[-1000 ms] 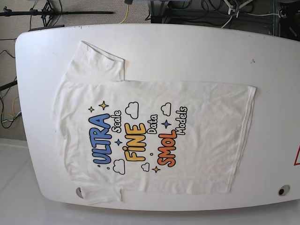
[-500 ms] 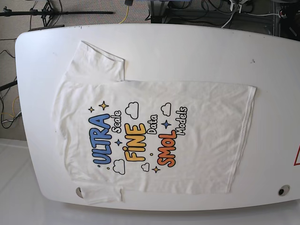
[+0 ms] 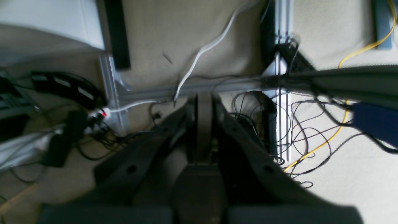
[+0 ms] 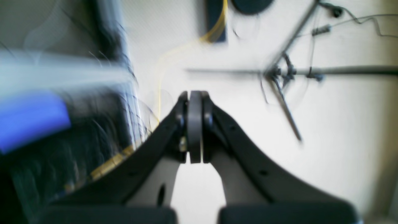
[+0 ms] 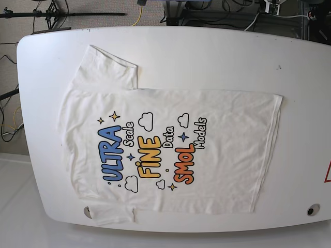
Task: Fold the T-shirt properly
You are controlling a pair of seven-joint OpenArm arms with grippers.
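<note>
The white T-shirt (image 5: 170, 147) lies flat and print-up on the white table (image 5: 217, 57) in the base view, collar to the left, hem to the right. One sleeve spreads toward the far left, the other hangs at the near edge. Only the tip of my left gripper shows at the top edge of the base view, right of centre. In the left wrist view my left gripper (image 3: 203, 102) is shut with nothing in it, off the table above a cable-strewn floor. My right gripper (image 4: 195, 99) is likewise shut and empty in the blurred right wrist view, over pale floor.
Dark cables (image 3: 298, 130), a yellow cable (image 3: 342, 124) and aluminium frame rails (image 3: 281, 77) lie under the left gripper. A tripod stand (image 4: 286, 74) lies on the floor under the right gripper. A round hole (image 5: 312, 210) marks the table's near right corner.
The T-shirt has not moved. Only my left gripper's tip at the base view's top edge, right of centre, has shifted slightly.
</note>
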